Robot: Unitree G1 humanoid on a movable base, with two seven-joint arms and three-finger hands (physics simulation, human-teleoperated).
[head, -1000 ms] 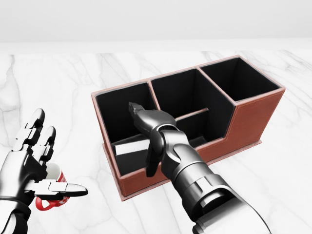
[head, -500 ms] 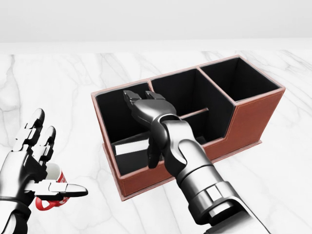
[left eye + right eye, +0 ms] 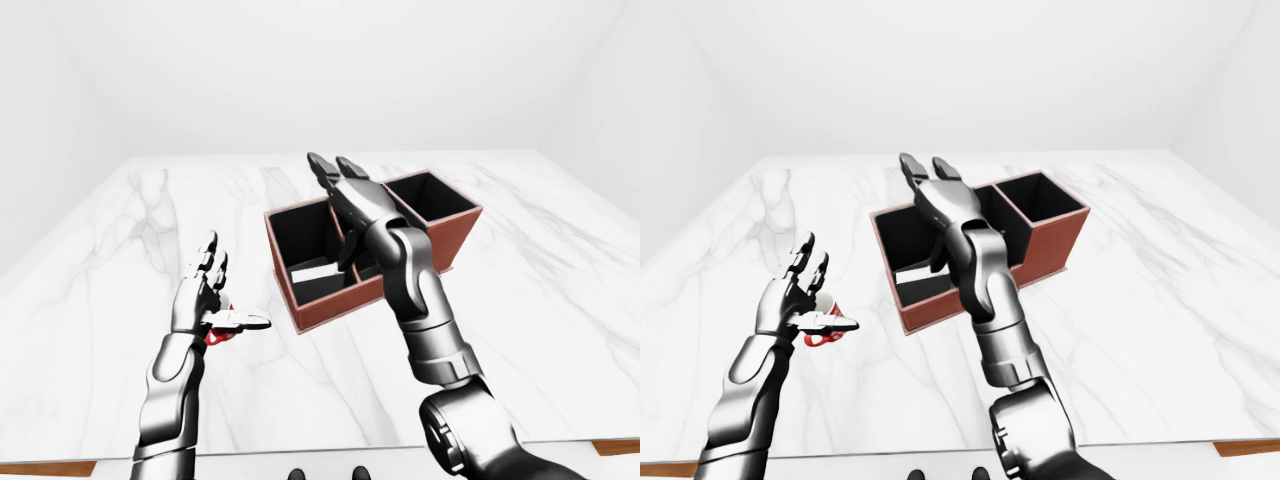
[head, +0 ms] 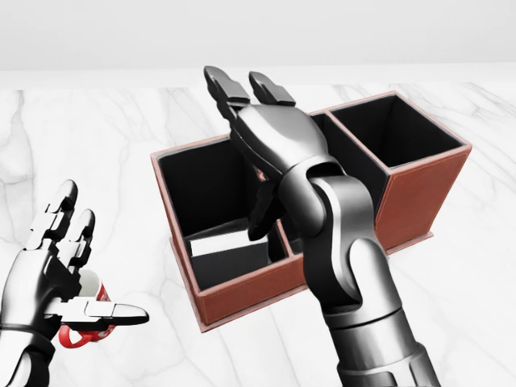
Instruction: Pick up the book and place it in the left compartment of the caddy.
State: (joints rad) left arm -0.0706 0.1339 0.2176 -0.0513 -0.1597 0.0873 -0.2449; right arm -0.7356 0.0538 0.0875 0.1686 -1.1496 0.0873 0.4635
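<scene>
Now the book lies flat in the caddy's left compartment, long axis left-right; right hand released

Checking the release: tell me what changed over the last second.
The right hand rose out of the caddy's left compartment, fingers open and empty. The book stayed lying in that compartment. The left hand, the red mug and the caddy did not move.

The right hand hung above the brown caddy with fingers spread, holding nothing; a book lay in its left compartment; the left hand, fingers open, stood over a red mug on the marble table.
</scene>
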